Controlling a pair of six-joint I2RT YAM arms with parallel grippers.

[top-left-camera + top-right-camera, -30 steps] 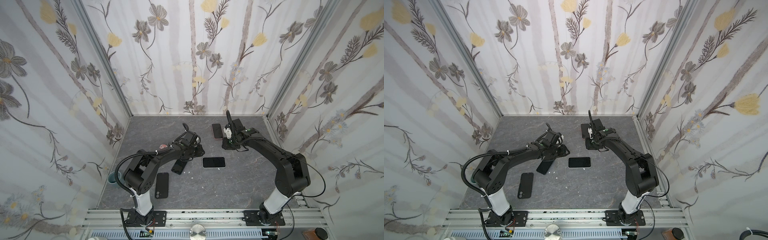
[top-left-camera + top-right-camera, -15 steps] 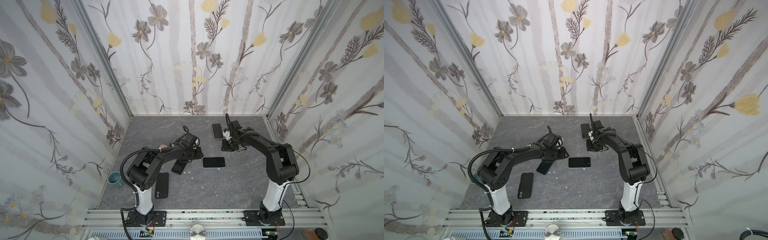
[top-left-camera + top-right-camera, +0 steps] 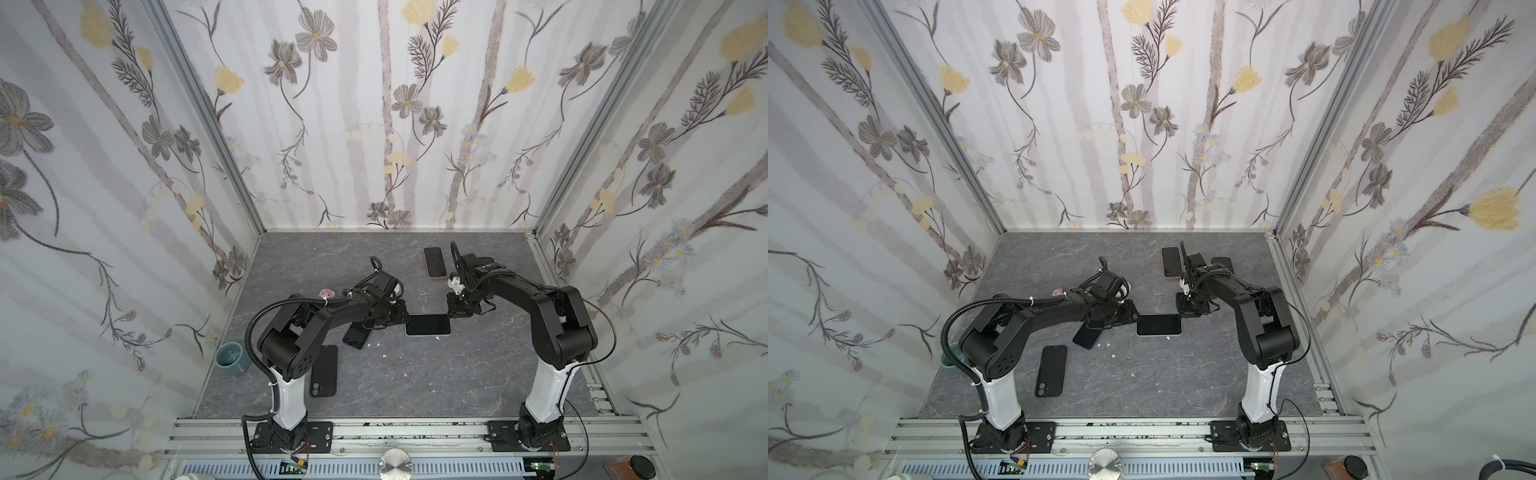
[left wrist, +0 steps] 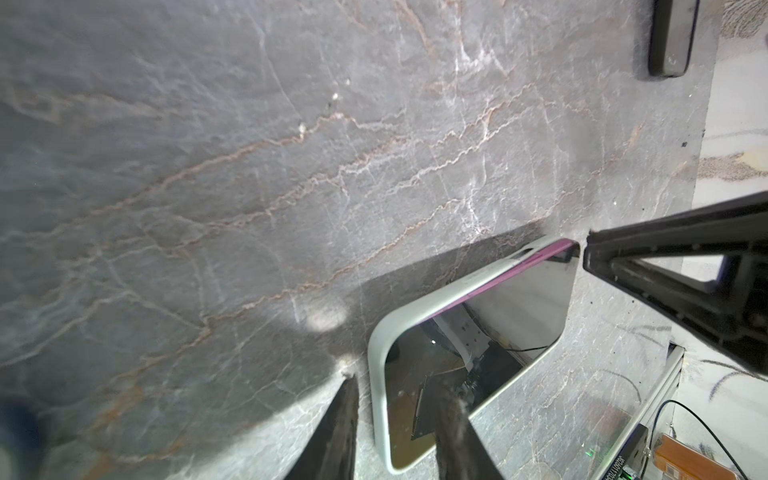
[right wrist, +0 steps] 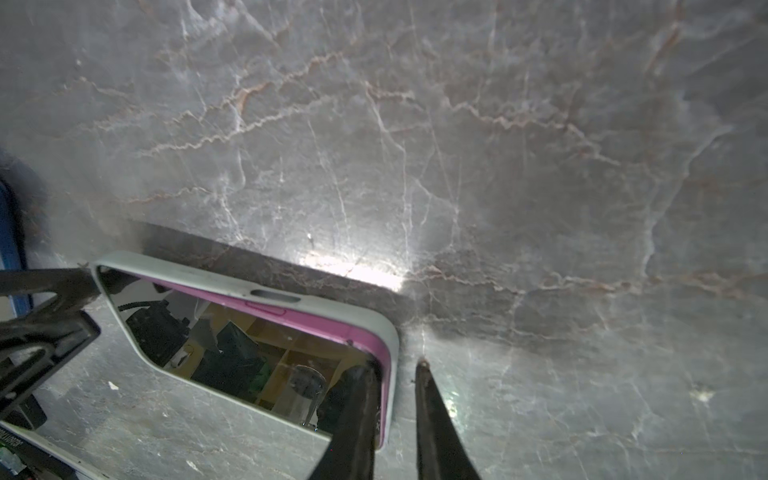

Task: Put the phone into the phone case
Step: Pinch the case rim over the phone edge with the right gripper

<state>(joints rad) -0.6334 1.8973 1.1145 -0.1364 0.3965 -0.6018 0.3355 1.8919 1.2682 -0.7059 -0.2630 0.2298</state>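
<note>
Over on the left a small teal cup (image 3: 232, 358) stands at the edge of the grey table (image 3: 415, 386). Beside it a black handset (image 3: 323, 371) lies back up, and another dark handset (image 3: 356, 336) sits half under the left arm. Neither looks part of the job right now. The left gripper (image 3: 402, 319) is down at the left end of the phone (image 3: 428, 324), which lies screen up mid-table, resting in the pale phone case (image 4: 376, 374). In the left wrist view its jaws stand a little apart astride the case's end rim, one finger (image 4: 343, 419) outside and the other over the glass, neither visibly squeezing. I'd say the phone isn't home yet: in the right wrist view its pink side stands proud of the case wall along one long edge. At the right end the right gripper (image 3: 454, 311) works a corner the same way. Its jaws are narrowly apart, with one finger (image 5: 357, 415) on the phone's edge and the other just outside the case wall, a gap showing. So the step in hand looks like seating. The next move calls for pressing down along that raised edge while the case is kept from sliding on the smooth table. Just behind, a pink-edged handset (image 3: 435, 262) lies apart.
</note>
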